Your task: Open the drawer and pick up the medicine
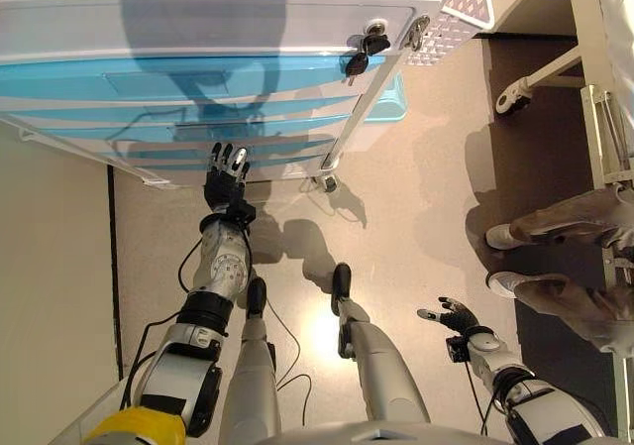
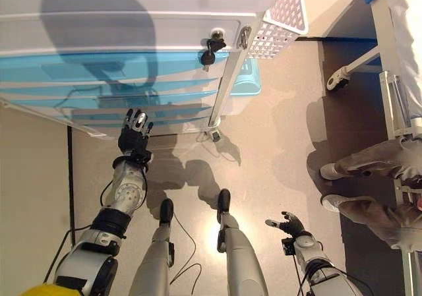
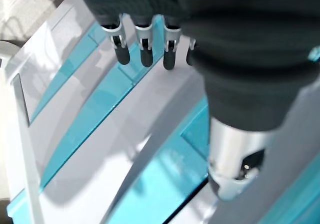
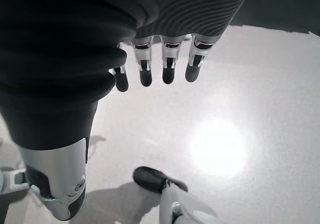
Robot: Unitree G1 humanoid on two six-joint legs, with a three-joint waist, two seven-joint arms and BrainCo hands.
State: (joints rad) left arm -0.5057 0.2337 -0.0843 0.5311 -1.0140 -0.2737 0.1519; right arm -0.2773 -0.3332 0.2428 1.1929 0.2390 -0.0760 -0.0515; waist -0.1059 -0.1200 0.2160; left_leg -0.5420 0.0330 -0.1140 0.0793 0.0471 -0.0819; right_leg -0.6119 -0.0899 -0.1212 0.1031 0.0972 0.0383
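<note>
Standing before the robot: a white drawer cabinet (image 1: pixel 198 29) with blue drawer fronts (image 1: pixel 178 118), all shut; keys (image 1: pixel 362 54) hang in a lock at its upper corner. Left hand (image 1: pixel 226 175): raised at the cabinet's lower drawers, fingers (image 3: pixel 145 52) straight, holding nothing. Right hand (image 1: pixel 454 316): well away from the cabinet, low over the floor (image 1: pixel 416 167), fingers relaxed and spread, empty. Medicine: not visible. A white perforated basket (image 1: pixel 461 14) hangs on the cabinet's side. A person's legs (image 1: pixel 565 257) are off to the robot's right.
</note>
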